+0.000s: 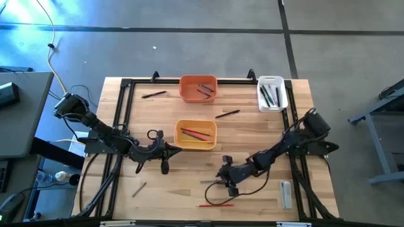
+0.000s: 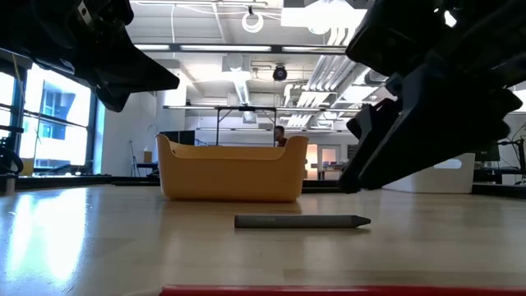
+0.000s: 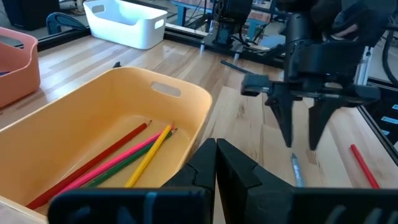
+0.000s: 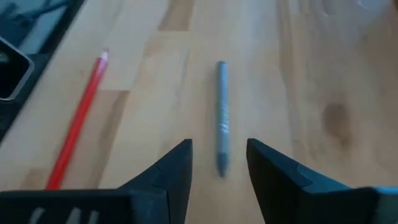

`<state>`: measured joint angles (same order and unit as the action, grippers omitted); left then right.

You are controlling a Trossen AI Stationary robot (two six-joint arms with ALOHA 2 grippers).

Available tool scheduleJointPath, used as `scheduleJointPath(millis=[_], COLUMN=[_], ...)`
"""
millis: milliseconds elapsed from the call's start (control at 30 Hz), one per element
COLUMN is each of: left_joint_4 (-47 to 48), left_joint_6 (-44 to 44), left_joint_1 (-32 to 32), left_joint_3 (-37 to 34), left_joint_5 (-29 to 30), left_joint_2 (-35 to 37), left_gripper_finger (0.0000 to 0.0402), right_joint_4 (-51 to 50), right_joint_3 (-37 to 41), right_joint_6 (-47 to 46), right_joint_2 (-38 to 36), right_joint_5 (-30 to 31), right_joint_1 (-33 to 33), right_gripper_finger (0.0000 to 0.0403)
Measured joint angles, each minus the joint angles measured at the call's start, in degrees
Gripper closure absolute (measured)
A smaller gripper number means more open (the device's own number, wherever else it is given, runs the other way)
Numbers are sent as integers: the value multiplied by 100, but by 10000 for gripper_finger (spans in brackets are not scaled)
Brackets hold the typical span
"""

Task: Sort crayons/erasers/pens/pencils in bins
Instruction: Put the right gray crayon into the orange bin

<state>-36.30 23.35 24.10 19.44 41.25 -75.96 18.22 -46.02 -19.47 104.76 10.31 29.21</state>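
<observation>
Lower centre of high view: right gripper (image 1: 230, 184) hangs open, empty, over grey crayon (image 4: 221, 116); no legible writing. Red pencil (image 4: 78, 121) lies nearby; left gripper (image 1: 165, 149) shut, empty, beside yellow-orange bin (image 1: 179, 126).

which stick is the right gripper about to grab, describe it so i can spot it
Start at the yellow-orange bin mid-table, then go toward the near edge, where the right gripper hangs open. Between its fingers lies a short grey stick flat on the wood. The red pencil beside it is longer and thinner.
</observation>
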Motion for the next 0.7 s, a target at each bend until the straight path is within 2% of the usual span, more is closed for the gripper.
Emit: scheduleJointPath(millis=[233, 500, 700], left_joint_4=[6, 14, 25], left_joint_6=[0, 0, -9], left_joint_1=[0, 0, 0], left_joint_3=[2, 2, 2], left_joint_5=[2, 9, 9], left_joint_2=[0, 0, 0], left_gripper_finger=[401, 401, 401], right_joint_4=[146, 6, -333], right_joint_3=[-25, -478, -535], right_joint_6=[109, 450, 462], right_joint_2=[304, 842, 852], right_joint_5=[153, 409, 298], right_joint_1=[5, 12, -101], right_gripper_finger=[258, 262, 313])
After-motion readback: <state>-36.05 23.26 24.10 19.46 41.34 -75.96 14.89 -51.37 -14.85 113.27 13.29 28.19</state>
